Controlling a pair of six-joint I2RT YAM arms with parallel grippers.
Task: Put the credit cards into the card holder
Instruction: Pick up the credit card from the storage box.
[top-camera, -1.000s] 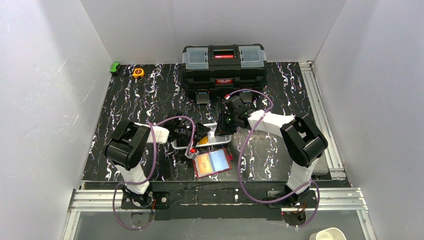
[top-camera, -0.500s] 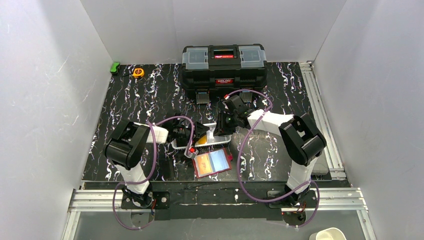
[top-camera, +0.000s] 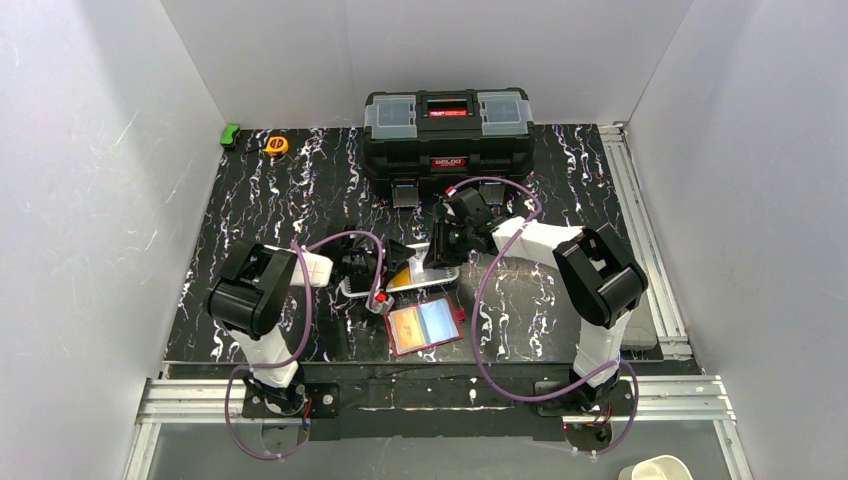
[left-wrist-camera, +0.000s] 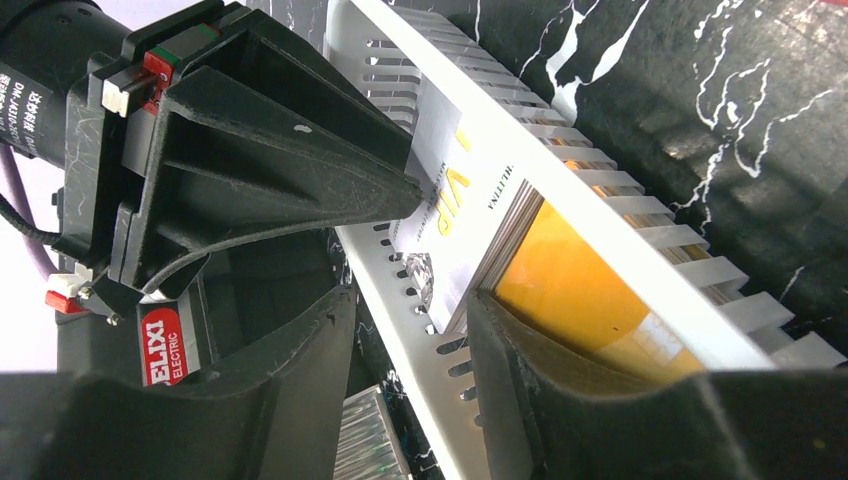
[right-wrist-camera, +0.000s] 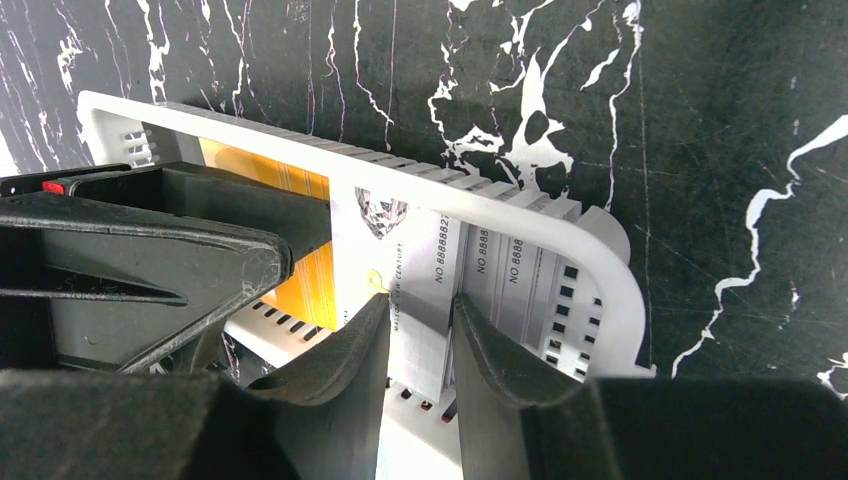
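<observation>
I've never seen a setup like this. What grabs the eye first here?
Mid-table, the right tool pinches a white card standing in a white slotted basket of cards. Behind it a big black toolbox sits at the far edge of the table. In front lies an open red card holder showing orange and light blue.

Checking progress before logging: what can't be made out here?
- Top view: how many cards lie in the white basket; both grippers cover it.
- Right wrist view: whether the right gripper pinches one white card or several; its fingers hide the edges.
- Left wrist view: whether the left gripper clamps the basket wall; the contact is hidden.
- Top view: the card holder's pockets, too small.
</observation>
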